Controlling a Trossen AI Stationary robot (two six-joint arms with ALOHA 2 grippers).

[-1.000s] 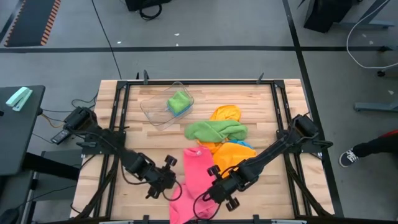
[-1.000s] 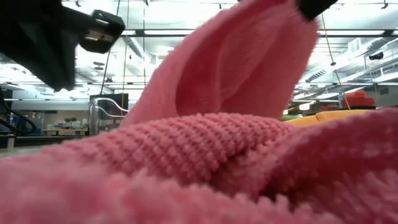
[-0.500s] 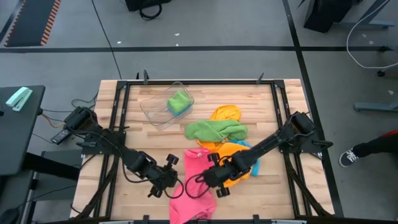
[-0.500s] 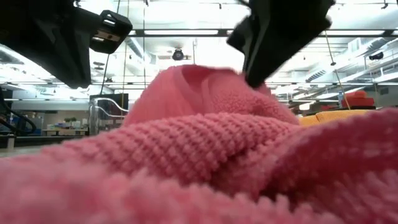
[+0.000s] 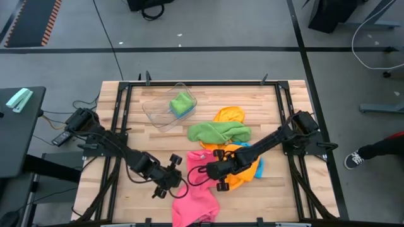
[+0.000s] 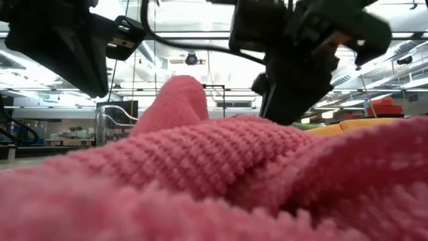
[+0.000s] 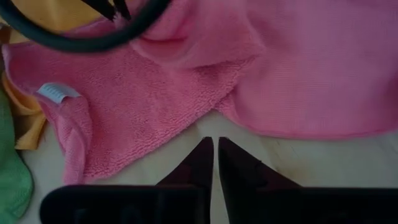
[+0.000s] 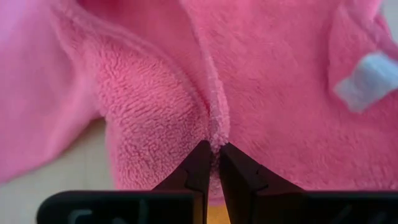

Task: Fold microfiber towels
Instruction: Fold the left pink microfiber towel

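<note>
A pink towel (image 5: 197,189) lies crumpled near the table's front edge, and it fills the low view (image 6: 214,174). My right gripper (image 5: 204,171) hangs over its far part, shut on it. My left gripper (image 7: 214,146) is shut just left of the towel (image 7: 298,74), tips over bare wood beside its edge, touching nothing that I can see. A green towel (image 5: 218,132), orange towels (image 5: 245,162) and a bit of blue one (image 5: 257,168) lie heaped behind. My right gripper (image 8: 213,149) pinches the pink towel's hemmed edge (image 8: 216,124) between its two fingers, which slant down from above. The hem runs straight away from the fingertips. The held part sits low and slack, and the rest of the towel lies on the table.
A clear plastic tub (image 5: 158,110) with a folded green towel (image 5: 182,103) inside stands at the far left. A black frame (image 5: 202,82) runs round the table's far edge and sides. Bare wood (image 5: 151,142) shows between the tub and my left arm.
My right gripper has gone from the front edge toward the far left and down, rolling as it went, still shut on the pink towel. The flap it held up high has sunk and been carried over the rest of the towel.
</note>
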